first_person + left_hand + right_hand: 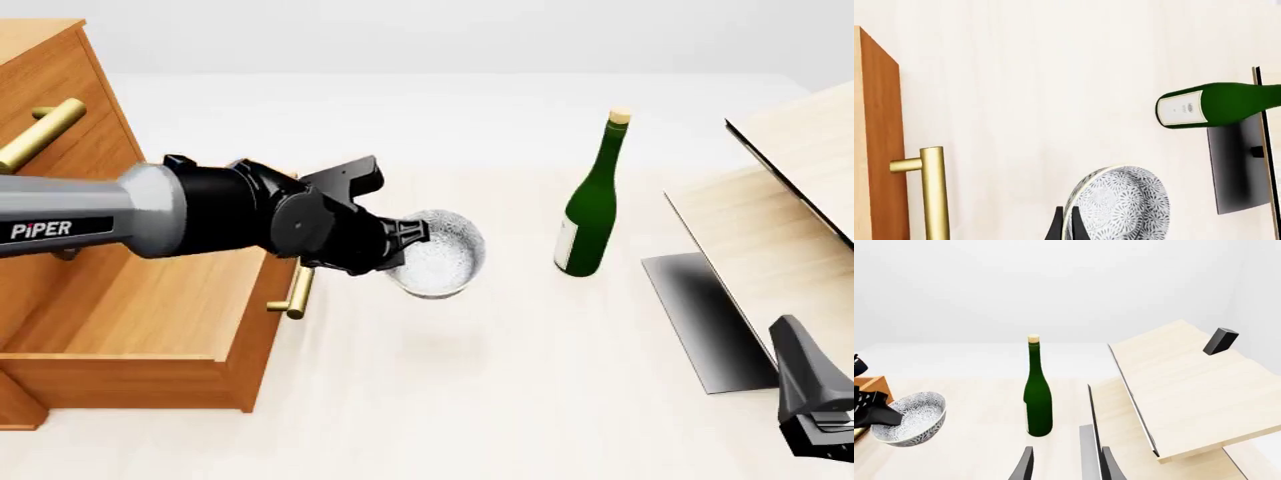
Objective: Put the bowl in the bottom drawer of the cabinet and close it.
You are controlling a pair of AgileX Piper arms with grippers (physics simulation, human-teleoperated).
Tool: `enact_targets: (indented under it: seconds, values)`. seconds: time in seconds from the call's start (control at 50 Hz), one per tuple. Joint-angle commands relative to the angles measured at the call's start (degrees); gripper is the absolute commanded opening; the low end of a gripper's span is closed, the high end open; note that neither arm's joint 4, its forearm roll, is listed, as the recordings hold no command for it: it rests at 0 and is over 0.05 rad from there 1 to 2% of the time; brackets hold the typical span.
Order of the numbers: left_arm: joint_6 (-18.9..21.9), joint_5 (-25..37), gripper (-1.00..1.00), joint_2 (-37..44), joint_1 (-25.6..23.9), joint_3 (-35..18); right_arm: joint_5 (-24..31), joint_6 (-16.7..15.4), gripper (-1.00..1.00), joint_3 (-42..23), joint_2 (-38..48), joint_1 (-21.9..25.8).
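My left gripper point(404, 243) is shut on the rim of the speckled silvery bowl point(441, 255) and holds it tilted above the table, just right of the drawer front. The wrist view shows the fingers point(1055, 229) pinching the bowl's point(1124, 202) rim. The cabinet point(60, 95) stands at the left with its bottom drawer point(134, 345) pulled out and its brass handle point(300, 292) facing the bowl. The handle point(935, 192) and the drawer front point(884, 150) also show in the left wrist view. My right gripper point(811, 400) hangs open at the near right, far from the bowl point(911, 416).
A green bottle point(591, 205) stands upright right of the bowl. A pale plywood structure point(787, 210) with a dark panel point(707, 320) fills the right side. The right wrist view shows the bottle point(1038, 402) and the plywood point(1187, 385) ahead of the right gripper point(1066, 467).
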Motion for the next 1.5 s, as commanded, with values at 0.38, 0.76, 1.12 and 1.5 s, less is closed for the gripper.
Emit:
enact_targets:
  seconds: [0.38, 0.76, 1.12, 1.5]
  values:
    - [2.13, 5.51, -1.0, -11.22, 1.95, 3.8, 0.01, -0.01, 1.0, 0.0, 0.02, 0.0]
    - [2.16, 11.33, -1.0, -18.64, 3.41, 6.62, 0.0, 0.01, 1.0, 0.0, 0.0, 0.0]
    - [1.3, 19.69, -1.0, -28.59, 4.78, 6.6, 0.0, -0.01, 1.0, 0.0, 0.0, 0.0]
    - [3.85, 24.79, -1.0, -35.22, 10.76, 6.06, 0.0, 0.01, 1.0, 0.0, 0.0, 0.01]
